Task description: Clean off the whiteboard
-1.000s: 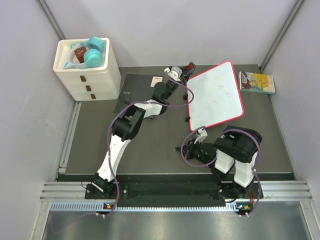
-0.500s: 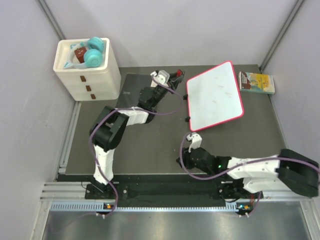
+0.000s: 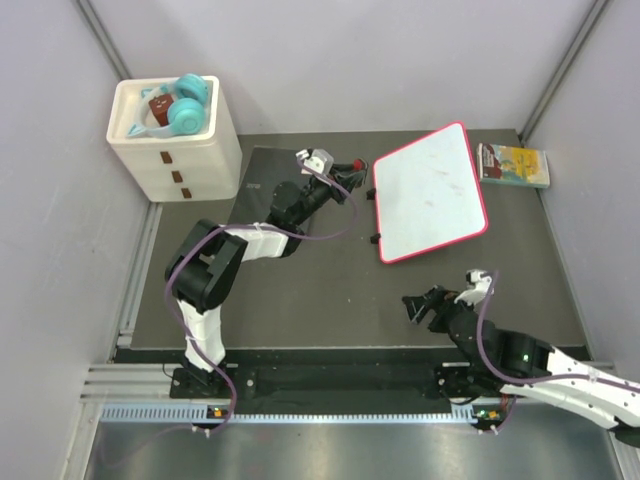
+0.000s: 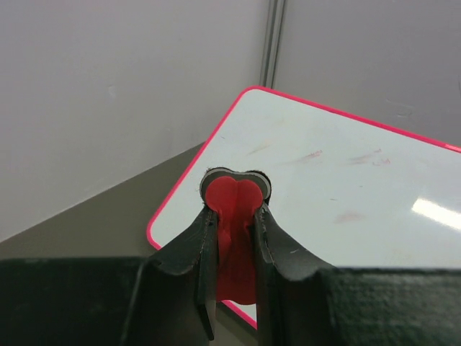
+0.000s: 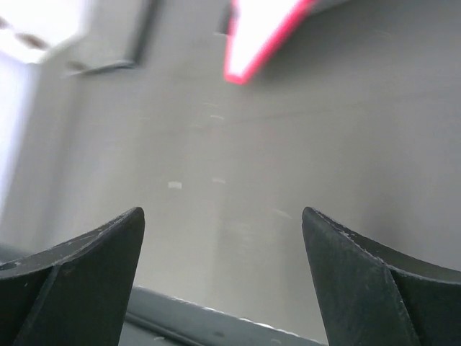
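The whiteboard [image 3: 430, 195] lies tilted at the back right of the mat, pink-framed, with only faint reddish smudges on its white face [image 4: 346, 173]. My left gripper [image 3: 352, 170] hovers just off its left edge, shut on a red eraser [image 4: 232, 216] whose rounded head pokes out past the fingertips. My right gripper [image 3: 422, 304] is down near the front of the mat, apart from the board, open with nothing between its fingers [image 5: 94, 252]. One board corner [image 5: 259, 36] shows blurred at the top of the right wrist view.
A white drawer unit [image 3: 175, 150] with teal headphones [image 3: 188, 103] on top stands at the back left. A black notebook [image 3: 262, 185] lies under the left arm. A yellow-green book [image 3: 513, 165] lies right of the board. Grey walls close in on both sides.
My right gripper opened and its arm swung from the board's near edge out to the front right. My left gripper moved toward the front and a little left, still holding the eraser.
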### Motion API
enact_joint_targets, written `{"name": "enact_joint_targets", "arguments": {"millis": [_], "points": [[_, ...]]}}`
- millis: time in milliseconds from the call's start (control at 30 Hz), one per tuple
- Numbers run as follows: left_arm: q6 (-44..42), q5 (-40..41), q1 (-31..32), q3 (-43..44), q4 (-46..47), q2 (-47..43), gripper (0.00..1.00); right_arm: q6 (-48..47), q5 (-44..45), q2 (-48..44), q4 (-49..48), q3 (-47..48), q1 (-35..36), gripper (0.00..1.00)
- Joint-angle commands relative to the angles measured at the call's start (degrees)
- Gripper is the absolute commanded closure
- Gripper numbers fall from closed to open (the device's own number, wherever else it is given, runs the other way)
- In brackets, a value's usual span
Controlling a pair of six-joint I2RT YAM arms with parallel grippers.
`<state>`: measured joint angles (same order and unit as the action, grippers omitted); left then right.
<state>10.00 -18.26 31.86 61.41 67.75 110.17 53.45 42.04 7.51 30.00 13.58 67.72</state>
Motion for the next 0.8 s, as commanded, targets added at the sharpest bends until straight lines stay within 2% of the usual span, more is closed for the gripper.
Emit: {"name": "enact_joint_targets", "arguments": {"millis": [0, 67, 233, 300, 333, 500, 667, 767], "points": [[3.71, -2.74, -0.13, -2.43, 5.99, 0.48, 1.00, 10.59, 8.22, 4.60, 9.46, -0.23, 0.39, 0.12], [3.71, -3.45, -0.04, -3.48, 7.04, 0.66, 1.00, 11.59, 11.46, 8.72, 8.24, -0.40, 0.39, 0.12], [3.45, -3.80, -0.04, -4.89, 7.23, 0.92, 1.00, 2.73, 14.30, 13.14, -9.49, -2.85, -1.18, 0.13], [3.19, -4.24, 0.05, -5.24, 7.14, 0.92, 1.00, -0.26, 11.23, 13.23, -13.63, -3.74, -3.81, 0.13], [3.10, -4.24, 0.05, -5.24, 7.22, 0.92, 1.00, -1.58, 9.31, 13.32, -18.78, -4.96, -5.83, 0.13], [3.10, -5.38, 0.05, -5.33, 6.61, 1.19, 1.00, -10.27, -5.37, 18.14, -32.08, -5.41, -17.26, 0.12], [3.71, -6.17, 0.13, -5.33, 6.87, 1.89, 1.00, -15.48, -13.55, 31.24, -44.38, -1.37, -19.38, 0.12], [3.97, -6.79, 0.22, -5.33, 6.96, 2.33, 1.00, -15.31, -14.97, 36.85, -46.78, 0.39, -19.91, 0.11]]}}
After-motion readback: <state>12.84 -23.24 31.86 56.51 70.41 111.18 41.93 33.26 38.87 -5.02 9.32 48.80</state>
